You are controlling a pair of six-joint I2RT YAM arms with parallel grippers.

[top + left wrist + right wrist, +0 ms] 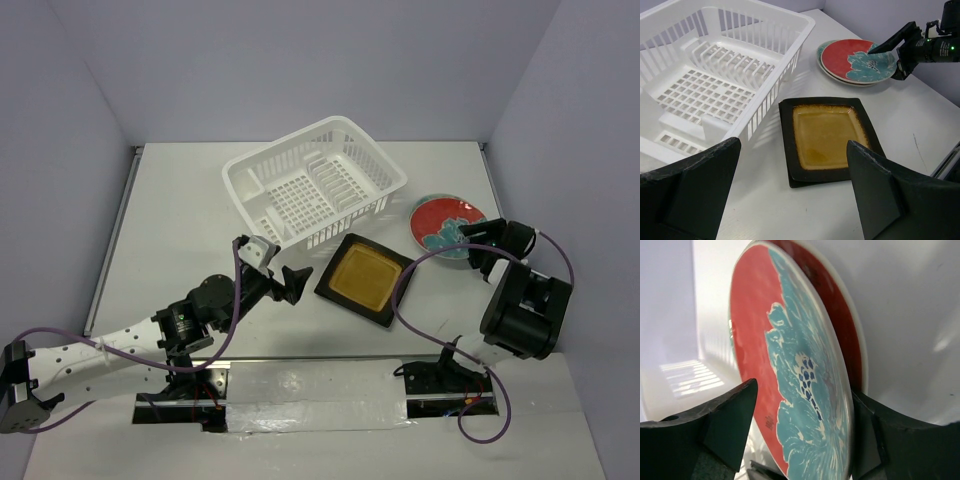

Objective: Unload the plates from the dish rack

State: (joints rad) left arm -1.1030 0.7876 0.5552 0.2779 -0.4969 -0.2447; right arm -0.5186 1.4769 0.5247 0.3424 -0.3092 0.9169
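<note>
Right gripper (470, 243), fingers apart, straddles the stacked round plates' (440, 215) near-right rim; left gripper (275, 265) gapes left of the square plates (365, 278)

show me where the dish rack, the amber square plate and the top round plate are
dish rack (300, 198), top external view, on its grid floor
amber square plate (822, 135), left wrist view, on its glazed centre
top round plate (860, 62), left wrist view, on its upper face

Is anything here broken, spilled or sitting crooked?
Nothing is broken or spilled. The empty dish rack sits skewed to the table, and the amber square plate lies slightly off-line on the dark plate under it, whose corner peeks out.
</note>
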